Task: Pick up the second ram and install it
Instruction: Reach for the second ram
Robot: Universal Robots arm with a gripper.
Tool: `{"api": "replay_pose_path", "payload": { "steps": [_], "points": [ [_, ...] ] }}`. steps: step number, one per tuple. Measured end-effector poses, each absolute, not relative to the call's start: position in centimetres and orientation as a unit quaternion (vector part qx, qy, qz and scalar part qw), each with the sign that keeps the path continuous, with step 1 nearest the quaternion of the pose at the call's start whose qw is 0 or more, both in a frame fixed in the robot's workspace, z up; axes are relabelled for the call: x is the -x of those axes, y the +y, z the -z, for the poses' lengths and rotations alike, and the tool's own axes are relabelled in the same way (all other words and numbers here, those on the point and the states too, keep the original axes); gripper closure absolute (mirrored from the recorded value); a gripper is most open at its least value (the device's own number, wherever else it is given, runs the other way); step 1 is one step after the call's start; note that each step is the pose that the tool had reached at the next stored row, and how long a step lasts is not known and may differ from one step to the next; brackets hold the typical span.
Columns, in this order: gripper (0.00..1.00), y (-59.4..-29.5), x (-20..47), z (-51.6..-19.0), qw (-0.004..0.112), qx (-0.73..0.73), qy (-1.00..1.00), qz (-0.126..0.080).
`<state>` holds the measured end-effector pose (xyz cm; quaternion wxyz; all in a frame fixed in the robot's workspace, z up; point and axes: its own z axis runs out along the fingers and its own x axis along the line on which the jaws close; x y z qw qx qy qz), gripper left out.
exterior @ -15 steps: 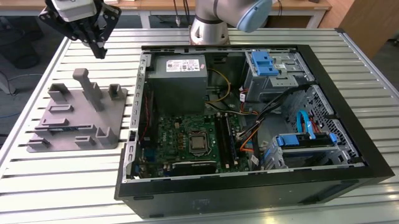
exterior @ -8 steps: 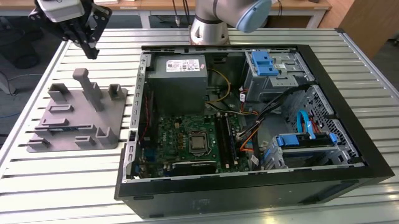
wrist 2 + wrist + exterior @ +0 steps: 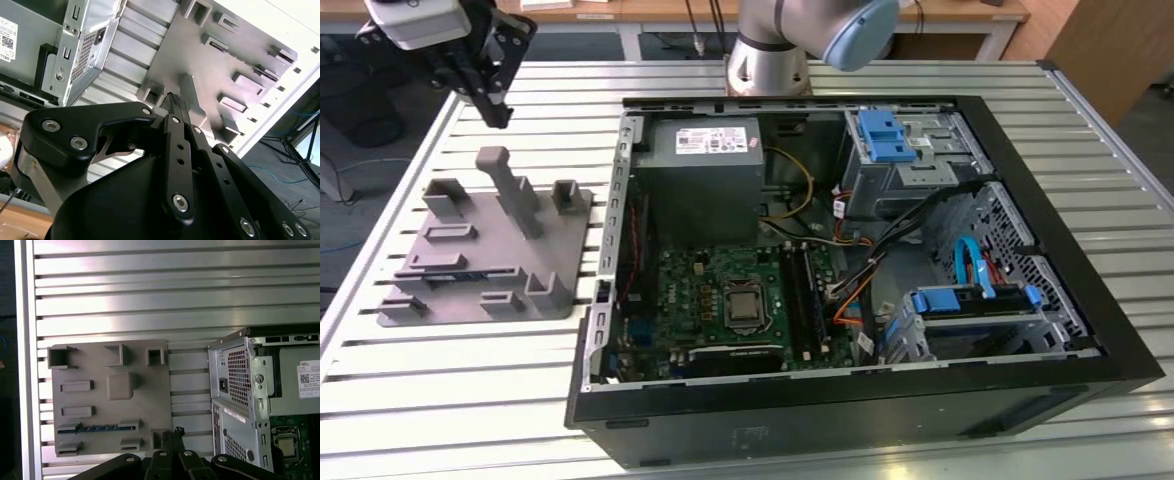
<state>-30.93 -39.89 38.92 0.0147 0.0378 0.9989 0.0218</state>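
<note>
The second ram point(image 3: 97, 428) sits slotted near tray point(image 3: 145, 390) edge; gripper point(image 3: 495, 118), seemingly closed, apart.

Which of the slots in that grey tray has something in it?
The long one holding the dark-blue ram strip, near one edge of the grey tray; the others show bare grey.

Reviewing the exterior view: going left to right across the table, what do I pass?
Grey moulded tray → then, inside the open computer case, the green motherboard → the blue drive caddy.
</note>
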Motion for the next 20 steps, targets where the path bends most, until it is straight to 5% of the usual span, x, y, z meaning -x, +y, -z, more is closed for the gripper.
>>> {"api": "replay_pose_path", "payload": {
  "steps": [20],
  "points": [
    [0.90, -39.9, 35.1, -38.3, 0.015, -0.038, 0.999, -0.022]
  ]
}}
